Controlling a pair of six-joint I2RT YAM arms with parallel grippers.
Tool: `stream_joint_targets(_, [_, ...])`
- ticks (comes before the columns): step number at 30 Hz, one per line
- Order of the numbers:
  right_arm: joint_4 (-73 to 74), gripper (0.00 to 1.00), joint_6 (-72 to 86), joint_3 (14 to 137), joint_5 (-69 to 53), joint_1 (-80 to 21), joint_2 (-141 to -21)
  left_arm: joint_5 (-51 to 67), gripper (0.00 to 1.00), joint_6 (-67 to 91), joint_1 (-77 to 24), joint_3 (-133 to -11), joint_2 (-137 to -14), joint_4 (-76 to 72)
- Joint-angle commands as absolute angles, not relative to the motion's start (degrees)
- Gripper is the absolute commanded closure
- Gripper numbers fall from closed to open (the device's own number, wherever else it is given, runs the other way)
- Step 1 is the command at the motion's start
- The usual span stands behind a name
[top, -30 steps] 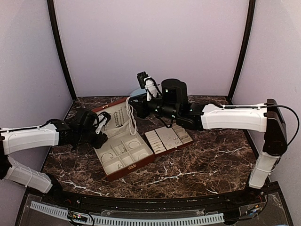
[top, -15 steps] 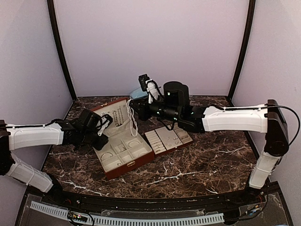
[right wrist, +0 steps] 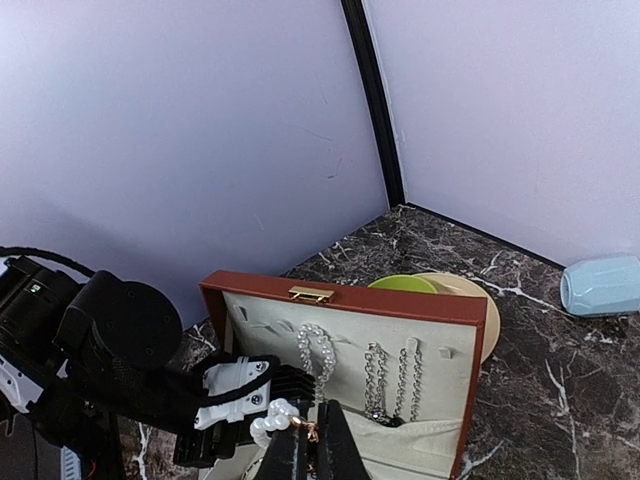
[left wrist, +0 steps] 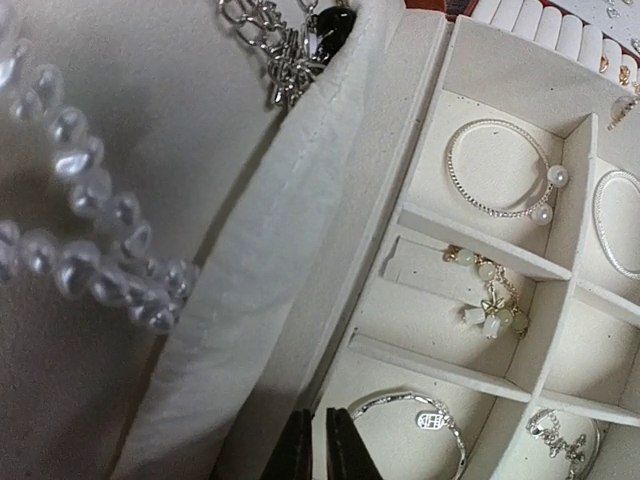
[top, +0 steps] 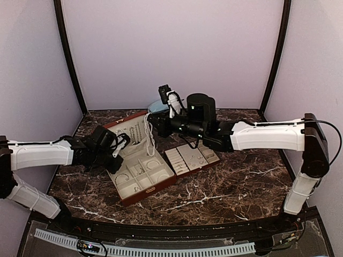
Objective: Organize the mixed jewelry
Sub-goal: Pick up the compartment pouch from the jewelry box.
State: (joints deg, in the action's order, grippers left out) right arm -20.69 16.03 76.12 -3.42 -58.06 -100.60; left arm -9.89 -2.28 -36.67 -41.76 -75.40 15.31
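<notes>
Several pieces are already sitting in place, so the sorting is looking well advanced but not finished. Case (top: 151, 189) is lying open on the marble table (top: 230, 187), lid propped back. Lid lining is carrying a hung pearl loop (right wrist: 318, 352) and two chains (right wrist: 376, 378). All but one of the compartments below are holding one piece each: a bangle tipped with two pearls (left wrist: 497, 168), a beaded charm piece (left wrist: 487, 298), a tagged bangle (left wrist: 415, 418), a small silver piece (left wrist: 560, 442), and another bangle (left wrist: 622, 225) at the frame edge. Ring tray (top: 185, 155) is sitting just beside the case with tiny pieces on it, too small to tell apart.

Right gripper (right wrist: 310, 440) is pinching shut on a pearl strand (top: 150, 134) near its gold clasp, the strand dangling over the lid. That strand is looking like the piece left to hang. Left gripper (left wrist: 318, 452) is hovering at the lid's pocket edge, jaws drawn almost together, nothing visible between them. Pale blue object (top: 155, 106) is sitting behind the case, untouched.
</notes>
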Motion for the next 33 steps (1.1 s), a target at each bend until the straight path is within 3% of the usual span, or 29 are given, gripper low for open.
stream_joint_targets(1, [-24.02,1.00,17.17,75.09,-3.43,-58.00,-98.06,-10.18,0.90,-1.69,-37.53,-41.58,-74.81,17.39])
stream_joint_targets(6, [-24.16,1.00,17.57,75.31,-3.63,-58.01,-98.51,-11.64,0.66,-0.31,-37.54,-40.71,-65.80,14.22])
stream_joint_targets(12, [-24.20,1.00,17.77,75.42,-4.55,-57.98,-99.05,-15.91,0.45,-2.46,-37.53,-39.65,-57.39,12.82])
stream_joint_targets(20, [-26.35,1.00,18.03,71.80,-4.18,-57.91,-96.64,-15.22,0.35,-2.97,-37.86,-41.49,-63.22,15.16])
stream_joint_targets(25, [-27.63,1.00,18.03,69.66,-4.63,-57.74,-94.77,-23.37,0.34,-3.09,-40.10,-42.29,-66.99,14.51])
stream_joint_targets(33, [-29.90,1.00,18.47,66.88,-6.13,-57.48,-92.66,-25.82,0.35,-1.85,-41.30,-42.97,-71.85,14.46])
